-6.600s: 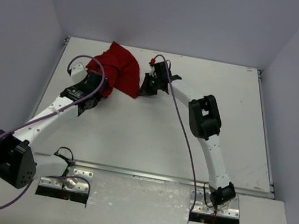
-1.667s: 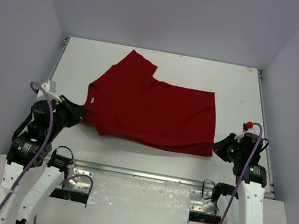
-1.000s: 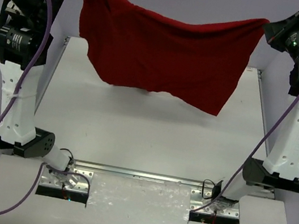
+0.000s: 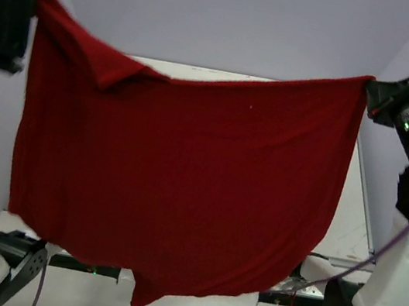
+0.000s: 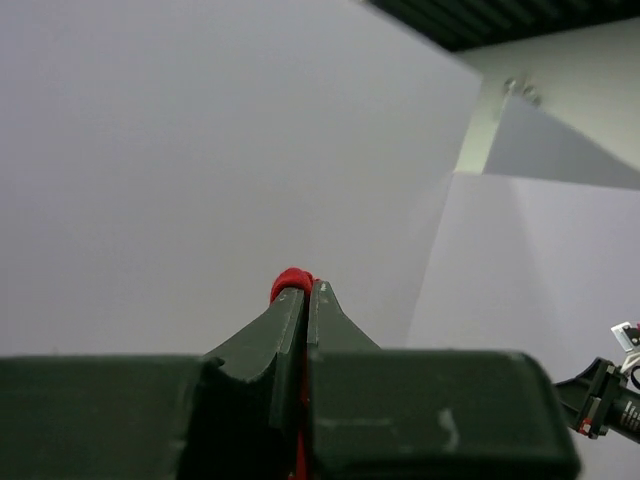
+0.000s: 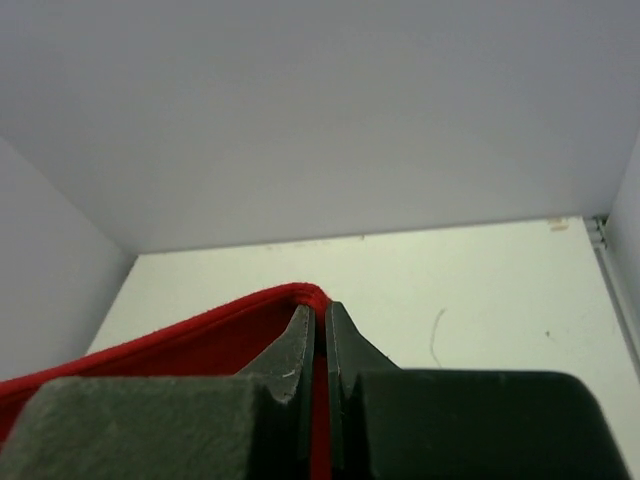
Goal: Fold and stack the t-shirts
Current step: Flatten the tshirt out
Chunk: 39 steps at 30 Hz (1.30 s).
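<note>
Deep-red, plain short-sleeved cloth t-shirt (image 4: 176,180) hanging as a broad sheet in the air above the white tabletop (image 4: 354,213). It is stretched between the two arms and fills most of the overhead view. Its upper edge sags gently from the high left corner across to the right corner. A fold of cloth lies over near the upper left, and the lower edge ends in an uneven point at bottom centre, in front of the arm bases. The cloth hides most of the table; only a strip on the right and a sliver along the far edge show.

Pale lilac walls (image 4: 235,17) enclose the table on three sides. The white-and-black right arm (image 4: 398,264) stands upright at the right edge. The left arm (image 4: 2,25) is blurred and partly out of frame, so its pose is only roughly legible.

The left gripper (image 5: 305,290) has its dark fingers pressed together on a small red bunch of shirt fabric that protrudes past the tips. The right gripper (image 6: 320,308) likewise has its fingers closed on a corner of the shirt. The red hemmed edge curls over the tips there and runs off to the left.
</note>
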Tool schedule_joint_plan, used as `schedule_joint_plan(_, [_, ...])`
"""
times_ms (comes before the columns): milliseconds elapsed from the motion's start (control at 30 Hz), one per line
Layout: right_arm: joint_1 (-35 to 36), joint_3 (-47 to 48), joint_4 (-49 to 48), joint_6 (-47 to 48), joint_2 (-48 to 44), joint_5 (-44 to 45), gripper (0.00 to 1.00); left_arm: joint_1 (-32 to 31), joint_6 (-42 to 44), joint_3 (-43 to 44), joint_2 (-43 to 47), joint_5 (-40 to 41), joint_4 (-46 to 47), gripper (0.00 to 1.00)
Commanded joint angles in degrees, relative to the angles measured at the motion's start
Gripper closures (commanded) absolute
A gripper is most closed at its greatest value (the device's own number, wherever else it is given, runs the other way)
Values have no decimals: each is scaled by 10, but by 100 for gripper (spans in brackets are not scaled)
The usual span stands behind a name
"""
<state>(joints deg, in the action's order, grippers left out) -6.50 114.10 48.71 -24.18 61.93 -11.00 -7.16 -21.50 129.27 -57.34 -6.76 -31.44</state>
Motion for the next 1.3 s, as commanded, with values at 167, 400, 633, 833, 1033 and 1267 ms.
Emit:
schedule_joint_plan(167, [2,-14,-107,-5,251,-15,99,-2,0,19,-324,23,-16,100])
schedule_joint_plan(400, [-3,283,-50,19,479,7,99,48,-31,214,-530,-32,77,100])
schedule_joint_plan(633, [-33,254,-170,-17,431,2,99,116,-20,194,-473,-46,246,100])
schedule_joint_plan(833, [-33,140,-189,13,385,-18,99,149,-46,119,-450,-124,261,100])
schedule_joint_plan(1033, [-32,-148,-313,41,248,-60,99,121,17,-164,-298,-113,283,100])
schedule_joint_plan(1267, [-32,-565,-394,-2,43,-102,99,114,-95,-604,12,22,242,99])
